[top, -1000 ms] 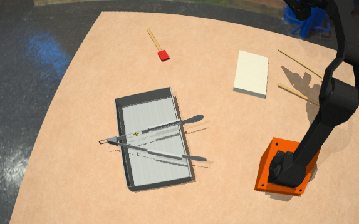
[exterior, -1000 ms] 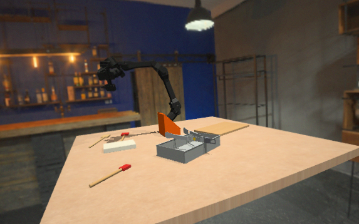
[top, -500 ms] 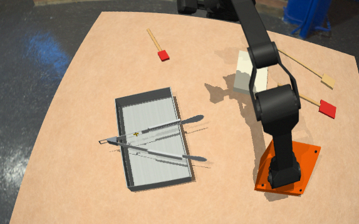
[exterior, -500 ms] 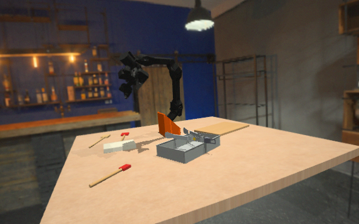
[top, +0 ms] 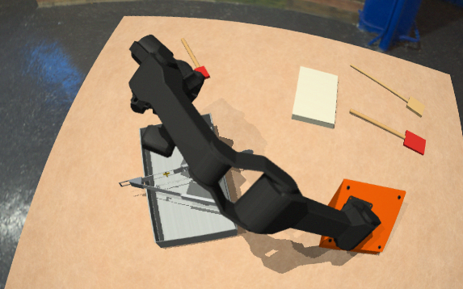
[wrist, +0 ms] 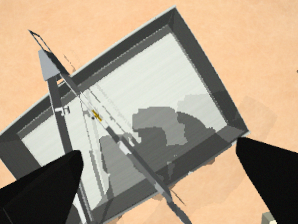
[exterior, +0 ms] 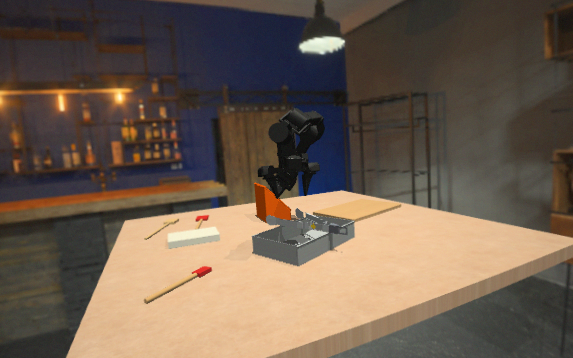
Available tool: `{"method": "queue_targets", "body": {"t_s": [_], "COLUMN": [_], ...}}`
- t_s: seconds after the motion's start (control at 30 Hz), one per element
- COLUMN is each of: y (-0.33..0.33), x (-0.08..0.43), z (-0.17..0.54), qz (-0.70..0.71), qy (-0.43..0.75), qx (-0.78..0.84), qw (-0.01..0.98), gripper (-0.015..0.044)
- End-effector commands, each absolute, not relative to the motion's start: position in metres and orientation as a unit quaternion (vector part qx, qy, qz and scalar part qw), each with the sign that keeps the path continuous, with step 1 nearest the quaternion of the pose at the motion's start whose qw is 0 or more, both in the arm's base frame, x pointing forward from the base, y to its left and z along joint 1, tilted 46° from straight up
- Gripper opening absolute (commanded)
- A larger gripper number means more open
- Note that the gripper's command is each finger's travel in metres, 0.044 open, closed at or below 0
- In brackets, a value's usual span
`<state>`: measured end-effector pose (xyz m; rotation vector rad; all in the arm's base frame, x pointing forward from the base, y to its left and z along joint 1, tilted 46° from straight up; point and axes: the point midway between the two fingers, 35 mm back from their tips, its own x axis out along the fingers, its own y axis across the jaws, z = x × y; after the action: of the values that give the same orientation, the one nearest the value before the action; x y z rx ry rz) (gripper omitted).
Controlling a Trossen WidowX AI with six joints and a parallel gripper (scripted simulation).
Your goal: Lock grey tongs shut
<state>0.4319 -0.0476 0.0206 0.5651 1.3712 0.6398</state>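
- Pincer (top: pixel 181 126) (exterior: pixel 292 195) (wrist: pixel 160 152): fingers apart, nothing clamped; positioned above the tin's level.
- Tongs (top: pixel 182 195) (exterior: pixel 338 230) (wrist: pixel 125 149): open in a V across the roasting tin (top: pixel 198 238) (exterior: pixel 275 250) (wrist: pixel 210 90). Hinge end projects past one long wall. In the wrist view, one arm passes partly behind the left-hand finger; the other crosses between both fingers.
- Wooden board (exterior: pixel 358 209): near the surface's (exterior: pixel 418 260) far corner, exterior view.
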Motion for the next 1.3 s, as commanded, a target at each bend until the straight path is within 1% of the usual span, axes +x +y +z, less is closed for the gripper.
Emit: {"method": "queue_targets", "body": {"t_s": [0.0,0.1,0.73,1.27], "y": [0.008,0.031,0.033,0.050], "x": [0.425,0.419,0.412,0.412], "z": [0.038,0.044,0.046,0.028], "qz": [0.384,0.426,0.426,0.425], "qy": [0.611,0.607,0.607,0.607], "qx": [0.158,0.120,0.121,0.120], "qw": [0.674,0.660,0.660,0.661], "gripper": [0.0440,0.0440,0.0440,0.0440]}}
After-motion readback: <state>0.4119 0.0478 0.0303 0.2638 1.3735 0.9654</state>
